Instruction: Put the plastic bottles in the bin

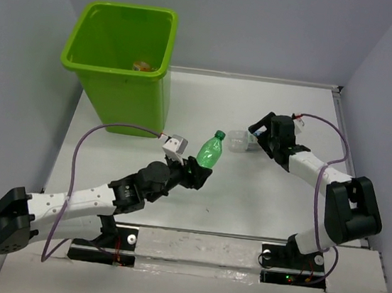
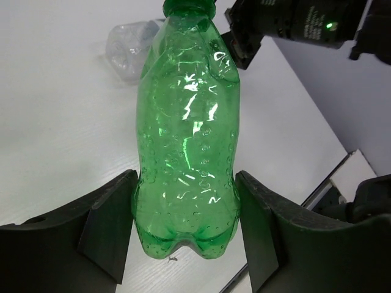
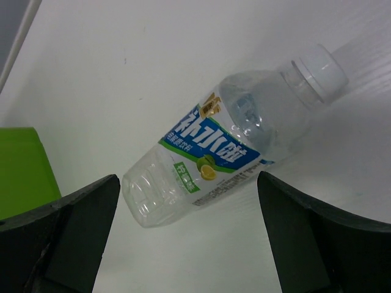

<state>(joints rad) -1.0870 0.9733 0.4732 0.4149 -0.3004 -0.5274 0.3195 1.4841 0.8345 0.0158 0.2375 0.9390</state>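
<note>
The lime-green bin (image 1: 126,102) stands up and to the left of the left claw (image 1: 194,176). Something orange (image 1: 143,66) lies inside, too small to identify. That claw is clamped on the lower body of a green bottle (image 2: 186,152), held above the counter (image 1: 268,198), likely for carrying binward. The right claw (image 3: 189,201) is spread wide, straddling a clear blue-labelled bottle (image 3: 226,152) lying below it, seemingly lined up to grasp.

The left arm (image 1: 82,200) stretches low, forward and rightward, the left gripper (image 1: 196,171) clamped with a finger on each side of a green bottle (image 1: 211,150), while the right arm (image 1: 321,176) folds at the elbow and reaches leftward, the right gripper (image 1: 258,138) tilted down, jaws spread wide, gripping nothing.
</note>
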